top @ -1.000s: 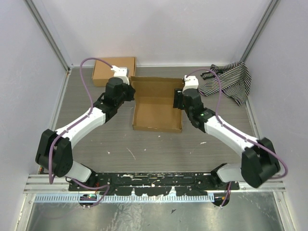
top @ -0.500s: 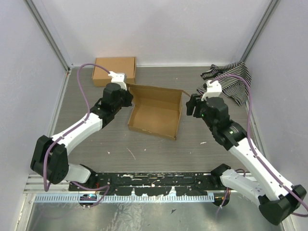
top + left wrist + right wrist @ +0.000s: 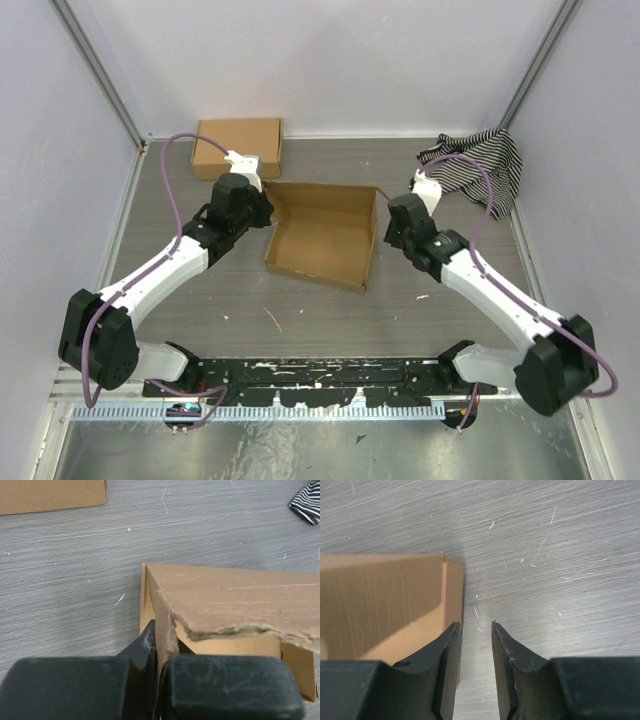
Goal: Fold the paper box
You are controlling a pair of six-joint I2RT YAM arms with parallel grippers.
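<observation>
The paper box [image 3: 322, 236] is a shallow open brown cardboard tray in the middle of the table, turned slightly askew. My left gripper [image 3: 262, 205] is shut on its left wall near the far-left corner; in the left wrist view the cardboard wall [image 3: 165, 625] is pinched between the two fingers. My right gripper [image 3: 388, 232] is open and empty just outside the box's right wall. In the right wrist view its left finger lies next to the box wall [image 3: 395, 600] and bare table shows between the fingers [image 3: 451, 645].
A second flat brown cardboard box [image 3: 238, 146] lies at the far left of the table. A black-and-white striped cloth [image 3: 480, 166] lies at the far right. Grey side walls stand at both table edges.
The right arm lifted away from the box's right wall, then came back down beside it with the gripper open. The box has rotated slightly. The left gripper has kept hold of the left wall.
</observation>
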